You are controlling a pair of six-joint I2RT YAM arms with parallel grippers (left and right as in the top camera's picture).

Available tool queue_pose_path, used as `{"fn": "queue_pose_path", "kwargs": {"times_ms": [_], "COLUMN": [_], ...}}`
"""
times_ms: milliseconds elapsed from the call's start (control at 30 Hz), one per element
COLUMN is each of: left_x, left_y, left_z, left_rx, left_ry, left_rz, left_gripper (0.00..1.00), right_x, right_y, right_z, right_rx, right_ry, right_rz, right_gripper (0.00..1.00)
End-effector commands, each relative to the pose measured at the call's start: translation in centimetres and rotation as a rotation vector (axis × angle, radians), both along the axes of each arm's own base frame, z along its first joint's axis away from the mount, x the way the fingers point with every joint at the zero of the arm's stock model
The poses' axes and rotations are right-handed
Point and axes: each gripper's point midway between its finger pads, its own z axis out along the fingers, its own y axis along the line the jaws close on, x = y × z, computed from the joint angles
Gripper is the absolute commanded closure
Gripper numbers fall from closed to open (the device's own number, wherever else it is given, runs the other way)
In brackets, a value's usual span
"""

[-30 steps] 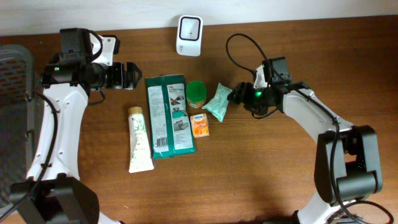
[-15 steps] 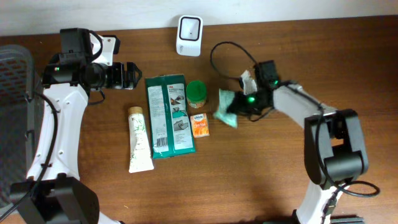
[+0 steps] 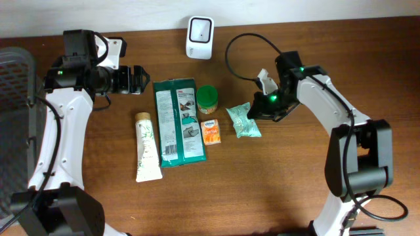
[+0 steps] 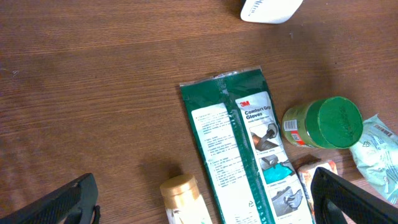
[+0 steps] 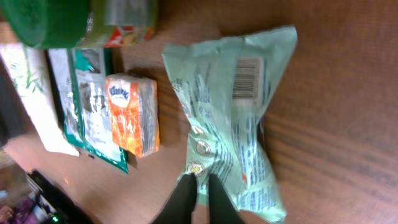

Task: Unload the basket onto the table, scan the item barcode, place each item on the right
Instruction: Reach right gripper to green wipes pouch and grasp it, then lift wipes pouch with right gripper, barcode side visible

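Observation:
The item is a mint-green soft packet (image 3: pixel 242 122) lying right of the orange tissue pack. My right gripper (image 3: pixel 255 110) is shut on its edge. In the right wrist view the black fingers (image 5: pixel 200 188) pinch the packet (image 5: pixel 239 118) near its printed seals, and its barcode (image 5: pixel 247 79) faces the camera. The white scanner (image 3: pixel 199 29) stands at the table's back edge, apart from the packet. My left gripper (image 3: pixel 136 78) hovers open at the left, holding nothing. In its wrist view the gripper (image 4: pixel 202 202) spans the tube's cap, and the packet (image 4: pixel 380 147) shows at the right edge.
A dark green glove pack (image 3: pixel 177 121), a green-lidded jar (image 3: pixel 207 98), an orange tissue pack (image 3: pixel 210 131) and a white tube (image 3: pixel 147 145) lie in the middle. A dark mesh basket (image 3: pixel 14 98) sits at the left edge.
My right gripper has shut on the packet and dragged it toward the front right while turning it. The right wrist has swung round. The left arm has not moved.

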Motion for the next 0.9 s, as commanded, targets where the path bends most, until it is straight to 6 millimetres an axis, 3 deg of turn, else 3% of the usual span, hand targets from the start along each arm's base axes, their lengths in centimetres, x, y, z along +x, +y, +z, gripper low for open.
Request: {"fn": "queue_pose_path", "kwargs": {"times_ms": [0, 133, 233, 300, 367, 400, 500, 633, 733, 867], "left_x": [0.1, 0.1, 0.1, 0.1, 0.1, 0.1, 0.1, 0.1, 0.1, 0.1], "left_y": [0.1, 0.1, 0.1, 0.1, 0.1, 0.1, 0.1, 0.1, 0.1, 0.1], "left_z": [0.2, 0.2, 0.2, 0.2, 0.2, 0.2, 0.2, 0.2, 0.2, 0.2], "left_rx": [-0.001, -0.001, -0.001, -0.001, -0.001, -0.001, -0.001, -0.001, -0.001, -0.001], "left_ry": [-0.010, -0.010, -0.010, -0.010, -0.010, -0.010, -0.010, -0.010, -0.010, -0.010], "left_rz": [-0.018, -0.018, -0.018, -0.018, -0.018, -0.018, -0.018, -0.018, -0.018, -0.018], "left_gripper": [0.01, 0.01, 0.01, 0.01, 0.01, 0.01, 0.01, 0.01, 0.01, 0.01], "right_x": [-0.6, -2.4, -2.3, -3.3, -3.2, -2.8, -1.4, 1.7, 3.1, 0.5], "right_y": [0.7, -0.3, -0.5, -0.7, -0.8, -1.0, -2.0, -1.4, -1.0, 0.5], "right_z": [0.4, -2.9, -4.9, -6.4, -6.9, -6.8, -6.2, -1.5, 0.9, 0.8], "right_rx": [-0.074, -0.297, -0.311, -0.315, -0.312, -0.308, -0.293, -0.181, -0.168, -0.120], "right_ry": [0.010, 0.041, 0.014, 0.027, 0.016, 0.006, -0.018, -0.086, -0.119, -0.022], "right_rz": [-0.014, -0.030, -0.042, -0.040, -0.046, -0.055, -0.095, -0.067, -0.068, -0.028], "right_gripper": [0.96, 0.96, 0.96, 0.95, 0.85, 0.77, 0.75, 0.75, 0.75, 0.75]}}
